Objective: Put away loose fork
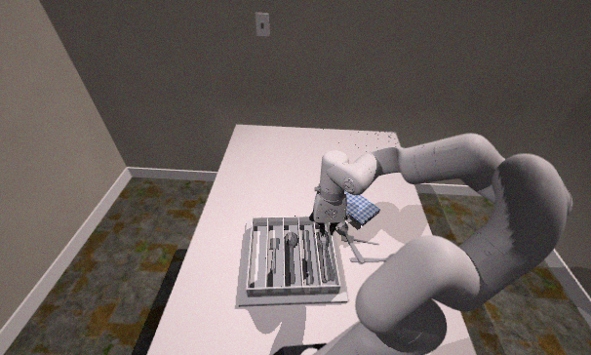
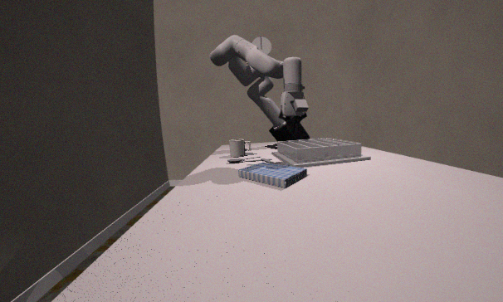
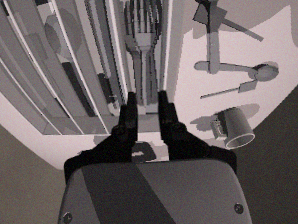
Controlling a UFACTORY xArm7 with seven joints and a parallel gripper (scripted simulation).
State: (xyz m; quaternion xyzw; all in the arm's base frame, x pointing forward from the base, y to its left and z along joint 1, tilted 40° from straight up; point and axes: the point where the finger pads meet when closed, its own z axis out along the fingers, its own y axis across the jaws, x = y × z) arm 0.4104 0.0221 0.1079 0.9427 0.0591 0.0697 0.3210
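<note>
The grey cutlery tray (image 1: 294, 256) lies on the counter with several slots. The forks (image 3: 143, 36) lie flat together in the slot at the tray's edge nearest the loose cutlery, tines pointing away from my wrist, and they also show in the top view (image 1: 326, 256). My gripper (image 3: 147, 101) hangs a little above the handle end of that slot. Its fingers stand slightly apart with nothing between them. It also shows at the tray's far end (image 1: 328, 226) and above the tray's near corner (image 2: 290, 129).
A blue checked cloth (image 1: 361, 207) lies beside the tray and is also in the exterior view (image 2: 272, 174). Spoons and other loose cutlery (image 3: 233, 72) lie on the counter next to the tray. A mug (image 3: 233, 125) (image 2: 237, 147) stands near them.
</note>
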